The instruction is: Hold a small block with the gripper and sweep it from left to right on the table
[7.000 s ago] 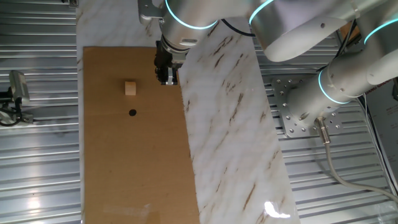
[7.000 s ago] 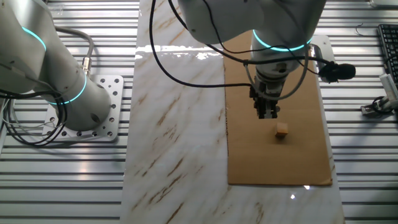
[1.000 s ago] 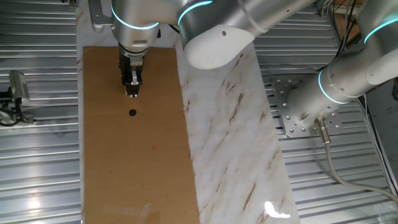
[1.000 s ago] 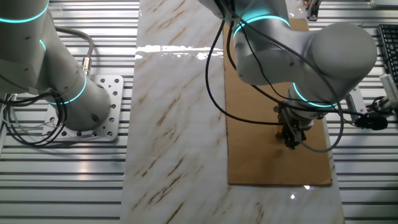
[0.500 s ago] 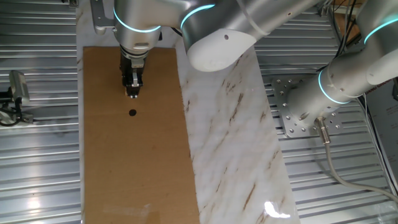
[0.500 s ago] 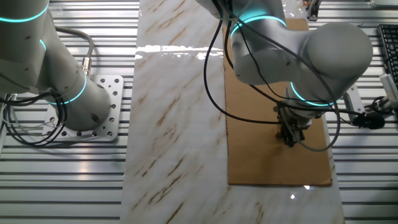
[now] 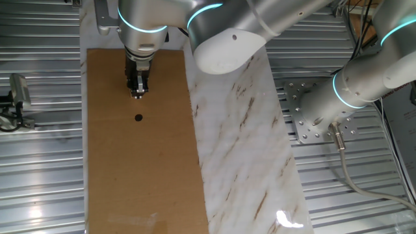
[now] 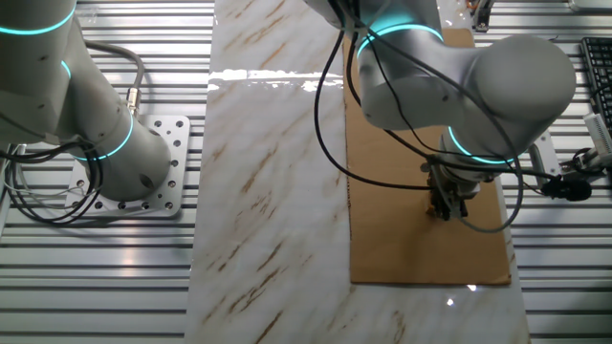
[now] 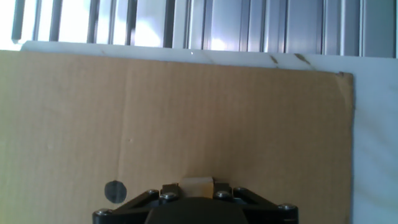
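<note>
My narrow black gripper (image 7: 137,93) points straight down at the brown panel of the table (image 7: 143,169), near its upper left. In the hand view the small block (image 9: 196,184), a pale tan cube, sits between the two black fingers, and the gripper (image 9: 196,189) is shut on it. In one fixed view the block is hidden by the fingers. In the other fixed view the gripper (image 8: 442,212) is low over the brown panel (image 8: 402,244), under the bulky silver-white arm.
A small black dot (image 7: 138,117) lies on the brown panel just below the gripper, and shows in the hand view (image 9: 115,190). The white marble panel (image 7: 240,130) adjoins on the right. The arm's base stands on a bolted plate. Ribbed grey metal surrounds the table.
Seven seconds ago the block lay free on the brown panel, left of the gripper. Now the gripper stands where it lay and is shut on it. Over the last second the gripper barely moved.
</note>
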Controlling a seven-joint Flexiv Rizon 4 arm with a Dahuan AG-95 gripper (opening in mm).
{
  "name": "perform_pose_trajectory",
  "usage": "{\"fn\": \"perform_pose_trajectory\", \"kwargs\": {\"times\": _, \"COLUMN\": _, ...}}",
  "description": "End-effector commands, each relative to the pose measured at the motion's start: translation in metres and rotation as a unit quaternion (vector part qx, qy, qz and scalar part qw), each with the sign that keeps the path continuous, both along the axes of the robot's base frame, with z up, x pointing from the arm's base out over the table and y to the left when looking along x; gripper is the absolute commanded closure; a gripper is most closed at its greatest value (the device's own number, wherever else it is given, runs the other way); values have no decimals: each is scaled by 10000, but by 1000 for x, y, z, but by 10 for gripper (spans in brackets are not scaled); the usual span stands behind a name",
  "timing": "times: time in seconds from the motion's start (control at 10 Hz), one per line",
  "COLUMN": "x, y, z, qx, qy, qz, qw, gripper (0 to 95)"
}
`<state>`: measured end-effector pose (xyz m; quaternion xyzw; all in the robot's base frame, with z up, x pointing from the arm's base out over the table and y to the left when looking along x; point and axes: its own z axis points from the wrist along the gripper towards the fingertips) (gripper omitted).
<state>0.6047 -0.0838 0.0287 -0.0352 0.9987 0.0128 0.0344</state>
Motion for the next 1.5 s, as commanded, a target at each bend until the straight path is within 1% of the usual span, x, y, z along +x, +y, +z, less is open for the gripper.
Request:
{"fn": "perform_pose_trajectory", "kwargs": {"times": 0.1, "x": 0, "y": 2, "z": -1, "qx": 2, "qy": -12, "qz": -94, "qw": 10000, "gripper": 950}}
{"fn": "perform_pose_trajectory", "kwargs": {"times": 0.4, "x": 0, "y": 3, "z": -2, "qx": 6, "qy": -27, "qz": -207, "qw": 9998, "gripper": 950}}
{"fn": "perform_pose_trajectory", "kwargs": {"times": 0.7, "x": 0, "y": 4, "z": -2, "qx": 67, "qy": -34, "qz": -315, "qw": 9995, "gripper": 950}}
{"fn": "perform_pose_trajectory", "kwargs": {"times": 0.8, "x": 0, "y": 5, "z": -1, "qx": 41, "qy": -37, "qz": -315, "qw": 9995, "gripper": 950}}
{"fn": "perform_pose_trajectory", "kwargs": {"times": 0.9, "x": 0, "y": 10, "z": -1, "qx": -26, "qy": -24, "qz": -357, "qw": 9994, "gripper": 950}}
{"fn": "perform_pose_trajectory", "kwargs": {"times": 1.1, "x": 0, "y": 19, "z": -4, "qx": -44, "qy": -41, "qz": -472, "qw": 9989, "gripper": 950}}
{"fn": "perform_pose_trajectory", "kwargs": {"times": 1.3, "x": 0, "y": 28, "z": -6, "qx": -137, "qy": -129, "qz": -525, "qw": 9984, "gripper": 950}}
{"fn": "perform_pose_trajectory", "kwargs": {"times": 1.4, "x": 0, "y": 32, "z": -6, "qx": -44, "qy": -104, "qz": -618, "qw": 9980, "gripper": 950}}
{"fn": "perform_pose_trajectory", "kwargs": {"times": 1.5, "x": 0, "y": 34, "z": -5, "qx": -57, "qy": -98, "qz": -641, "qw": 9979, "gripper": 950}}
